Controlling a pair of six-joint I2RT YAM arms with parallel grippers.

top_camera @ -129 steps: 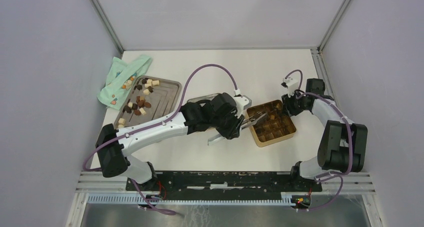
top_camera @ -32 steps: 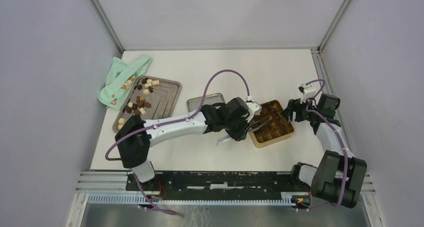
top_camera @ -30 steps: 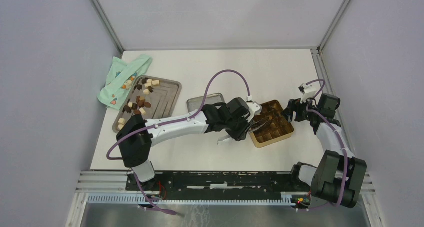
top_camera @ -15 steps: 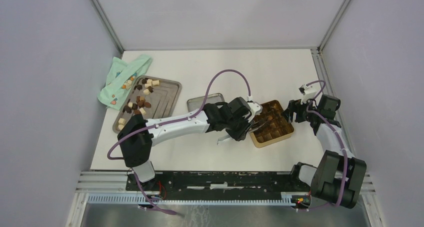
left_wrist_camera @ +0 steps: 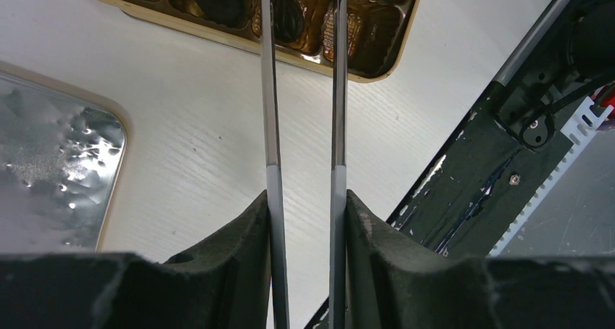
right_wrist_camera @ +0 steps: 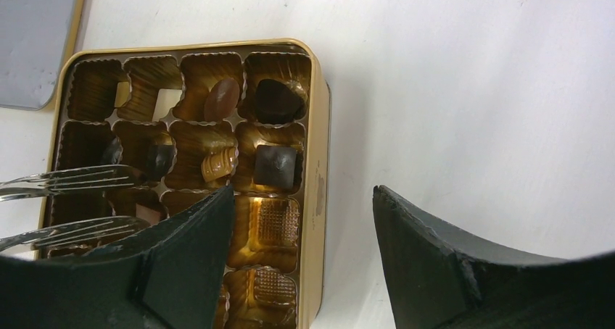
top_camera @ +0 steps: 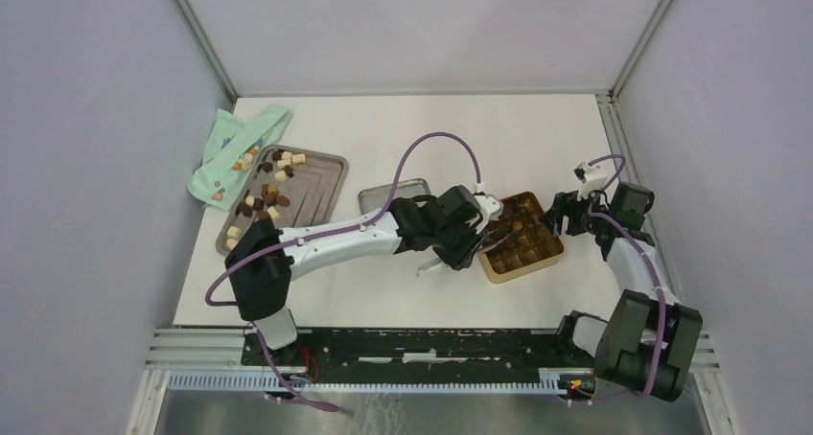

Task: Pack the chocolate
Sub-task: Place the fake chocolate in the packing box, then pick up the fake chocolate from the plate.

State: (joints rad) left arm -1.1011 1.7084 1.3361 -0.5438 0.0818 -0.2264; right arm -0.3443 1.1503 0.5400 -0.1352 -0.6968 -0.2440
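Seen from above, a white table [top_camera: 499, 138] carries a metal tray [top_camera: 321, 200] at 9 o'clock and a gold tin [top_camera: 537, 253] at 3 o'clock. Most of the chocolate [top_camera: 264, 191] lies loose on the tray: dark brown, mid-brown and cream chunks. The right wrist view shows a few more pieces [right_wrist_camera: 275, 162] in single compartments toward the tin's 12 o'clock side.

The left gripper [left_wrist_camera: 304, 198], at the tin's 9 o'clock edge, is clamped on long metal tweezers [left_wrist_camera: 337, 90]. Their two arms stand slightly apart, tips reaching over the tin. I cannot tell whether a piece sits between the tips. The right gripper [right_wrist_camera: 301, 191] is spread wide with nothing between its fingers, at the tin's 2 o'clock corner.
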